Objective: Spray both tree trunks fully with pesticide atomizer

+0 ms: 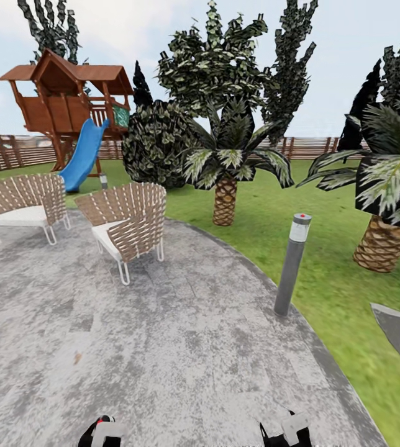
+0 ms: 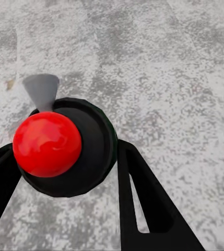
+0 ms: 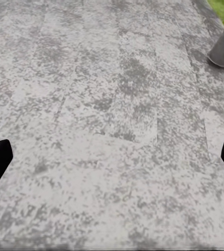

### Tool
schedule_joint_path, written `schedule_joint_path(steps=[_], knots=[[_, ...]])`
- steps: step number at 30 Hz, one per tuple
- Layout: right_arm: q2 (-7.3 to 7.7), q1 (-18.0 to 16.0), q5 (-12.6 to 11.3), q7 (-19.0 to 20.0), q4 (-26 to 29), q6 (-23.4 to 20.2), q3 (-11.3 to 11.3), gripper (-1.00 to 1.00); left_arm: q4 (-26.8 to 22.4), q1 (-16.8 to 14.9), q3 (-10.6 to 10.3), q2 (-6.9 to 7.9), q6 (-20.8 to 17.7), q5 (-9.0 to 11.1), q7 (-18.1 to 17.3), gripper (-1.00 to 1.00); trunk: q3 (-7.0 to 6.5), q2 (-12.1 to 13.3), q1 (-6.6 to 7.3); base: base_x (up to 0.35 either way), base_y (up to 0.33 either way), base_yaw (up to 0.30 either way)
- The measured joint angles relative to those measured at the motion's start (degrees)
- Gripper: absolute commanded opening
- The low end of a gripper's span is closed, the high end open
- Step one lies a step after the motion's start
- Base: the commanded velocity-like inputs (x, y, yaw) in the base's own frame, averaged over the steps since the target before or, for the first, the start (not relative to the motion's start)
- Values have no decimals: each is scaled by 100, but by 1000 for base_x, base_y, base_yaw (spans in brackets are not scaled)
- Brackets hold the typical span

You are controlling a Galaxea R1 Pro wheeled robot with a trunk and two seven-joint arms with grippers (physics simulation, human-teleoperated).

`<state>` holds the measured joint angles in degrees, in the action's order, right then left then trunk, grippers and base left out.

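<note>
The left gripper (image 2: 65,149) is closed on the pesticide atomizer (image 2: 93,151). Its two black fingers (image 2: 143,198) press against the round dark body from either side, the red knob faces the wrist camera and the grey cone nozzle points away over the paving, most likely so the spray will leave forward once the arm is raised. In the head view this gripper (image 1: 104,431) sits low at the frame's edge, tucked close to the robot, which looks like a carrying posture. The robot stands on the grey speckled paved patch (image 1: 181,323). Farthest left is a woven chair (image 1: 23,202) with a white cushion, with a wooden playhouse (image 1: 66,99) and its blue slide (image 1: 83,158) behind it. A second woven chair (image 1: 128,220) is angled toward the first, as in a seating corner. Next come a dark bush (image 1: 156,143) and a low palm (image 1: 228,164) on the lawn (image 1: 324,273), backed by the slat fence (image 1: 312,148). A grey bollard lamp (image 1: 291,264) stands at the paving's rim to mark the edge, and another palm (image 1: 389,186) stands at far right. The two palms look like the thick-trunked trees to be sprayed, so the robot probably has to drive up to them. The right gripper (image 3: 112,157) is spread wide and empty over bare paving. I can read no brand, label or writing anywhere.
</note>
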<state>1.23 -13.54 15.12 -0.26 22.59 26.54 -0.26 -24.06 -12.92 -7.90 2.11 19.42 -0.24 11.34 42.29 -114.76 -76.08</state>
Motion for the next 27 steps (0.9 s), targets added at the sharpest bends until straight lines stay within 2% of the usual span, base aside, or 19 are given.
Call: schedule_joint_path(steps=[16,23,25,27], knots=[[0,0,-3,0,0,0,0,100,-2,0,9,15,-9,-6,12,-100,89,0,0,0,0,-260],[0,0,-8,0,0,0,-3,100,-6,0,25,46,54,292,16,-100,128,0,0,0,0,-259],[0,0,-10,0,0,0,-6,100,-1,2,47,49,182,377,12,-100,139,0,0,0,0,-259],[0,0,-11,-2,0,0,-12,100,3,58,80,57,482,486,10,-100,150,0,0,0,0,-259]])
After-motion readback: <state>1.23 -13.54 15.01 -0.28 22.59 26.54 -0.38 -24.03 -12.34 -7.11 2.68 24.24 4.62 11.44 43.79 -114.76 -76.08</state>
